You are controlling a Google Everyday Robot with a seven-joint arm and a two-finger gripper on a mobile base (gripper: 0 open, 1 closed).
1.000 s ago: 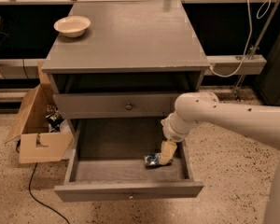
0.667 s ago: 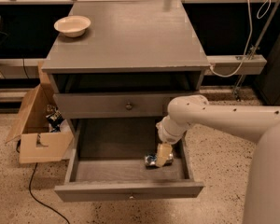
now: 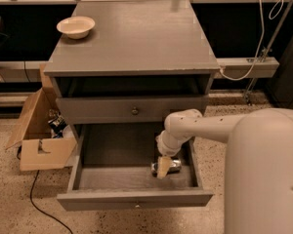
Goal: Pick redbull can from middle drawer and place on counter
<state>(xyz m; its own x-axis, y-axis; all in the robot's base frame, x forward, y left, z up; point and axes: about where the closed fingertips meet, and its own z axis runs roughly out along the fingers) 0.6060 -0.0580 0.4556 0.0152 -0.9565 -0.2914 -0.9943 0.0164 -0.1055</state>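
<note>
**Redbull can** (image 3: 175, 165): silver, lying on its side on the floor of the middle drawer (image 3: 135, 199). It sits in the drawer's right half, nearer the front wall than the back, and is not lifted.

**Tool** (image 3: 163, 166): down inside the middle drawer across the can's middle, overlapping it in view. Contact looks likely but is unconfirmed. Whether the tool is spread, pressed together or pinching the can cannot be told.

**Arm** (image 3: 195, 126): reaches into the middle drawer over its right side.

**Upper drawer front** (image 3: 135, 110): closed, directly above the back of the middle drawer.

**Surface** (image 3: 136, 43): grey cabinet top, above the middle drawer. A cream bowl (image 3: 75, 27) stands above the drawer's left side, towards the back.

**Step in hand (judged):** securing the can.

**Handling notes:**
- A can on its side rolls, so the grip should cross the round body squarely, near its middle, before any lift.
- The lift should rise only slightly, then draw out towards the middle drawer's front to pass the upper drawer front and the surface's edge.
- The can should be set down well apart from the bowl.
</note>
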